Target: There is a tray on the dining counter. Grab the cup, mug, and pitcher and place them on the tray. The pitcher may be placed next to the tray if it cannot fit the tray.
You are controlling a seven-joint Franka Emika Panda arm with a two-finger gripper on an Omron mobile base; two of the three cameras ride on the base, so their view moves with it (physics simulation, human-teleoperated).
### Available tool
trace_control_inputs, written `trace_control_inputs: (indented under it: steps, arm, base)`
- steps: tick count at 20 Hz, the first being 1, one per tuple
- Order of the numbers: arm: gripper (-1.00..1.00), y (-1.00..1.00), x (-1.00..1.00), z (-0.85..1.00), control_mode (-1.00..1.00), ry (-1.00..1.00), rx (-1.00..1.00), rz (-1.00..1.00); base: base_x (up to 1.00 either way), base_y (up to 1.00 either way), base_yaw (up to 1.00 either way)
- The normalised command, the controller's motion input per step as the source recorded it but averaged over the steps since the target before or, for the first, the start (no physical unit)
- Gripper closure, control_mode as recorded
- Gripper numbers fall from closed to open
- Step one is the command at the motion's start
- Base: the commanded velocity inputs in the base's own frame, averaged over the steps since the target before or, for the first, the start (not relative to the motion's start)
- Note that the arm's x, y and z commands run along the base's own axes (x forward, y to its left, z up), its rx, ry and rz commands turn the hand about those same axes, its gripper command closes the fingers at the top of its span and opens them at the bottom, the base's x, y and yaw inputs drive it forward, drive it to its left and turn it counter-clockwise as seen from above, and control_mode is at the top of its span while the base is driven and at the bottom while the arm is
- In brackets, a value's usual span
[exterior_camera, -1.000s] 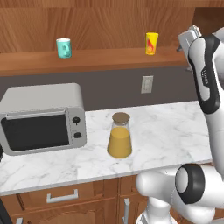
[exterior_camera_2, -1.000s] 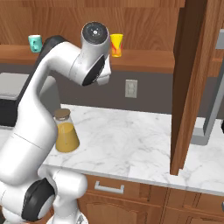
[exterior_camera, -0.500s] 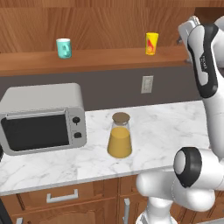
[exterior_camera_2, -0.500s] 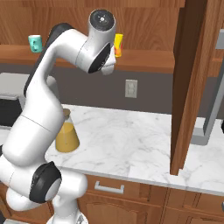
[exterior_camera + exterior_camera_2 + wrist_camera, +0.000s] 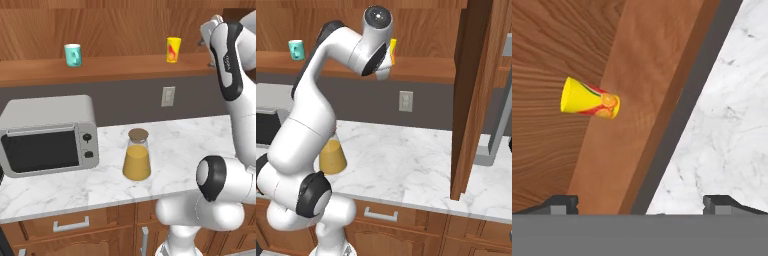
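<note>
Gripper jaws stand wide apart and hold nothing; the two dark fingertips show at the lower edge of the hand view. Ahead of the fingertips and toward the left one, well apart from both, the yellow cup stands upright on the wooden shelf. From the left base view the hand is raised at shelf height, just to the right of the cup. Below the hand, on the marble counter, stands the pitcher with orange liquid and a cork lid. Left of the pitcher sits a grey toaster oven. Farthest along the shelf, the teal mug stands upright.
</note>
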Motion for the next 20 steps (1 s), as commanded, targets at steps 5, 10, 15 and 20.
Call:
trace_control_inputs:
  steps: [5, 10, 15, 20]
  arm:
    - [-1.00, 0.00, 0.35, 0.00, -1.00, -0.02, 0.00, -0.01]
    - [-1.00, 0.00, 0.26, -0.05, -1.00, -0.06, 0.04, -0.12]
    - [-1.00, 0.01, 0.20, -0.06, -1.00, -0.07, 0.06, -0.17]
    - [-1.00, 0.01, 0.13, 0.00, -1.00, -0.08, 0.11, -0.03]
  base:
    - [0.00, 0.00, 0.00]
    - [0.00, 0.00, 0.00]
    - [0.00, 0.00, 0.00]
    - [0.00, 0.00, 0.00]
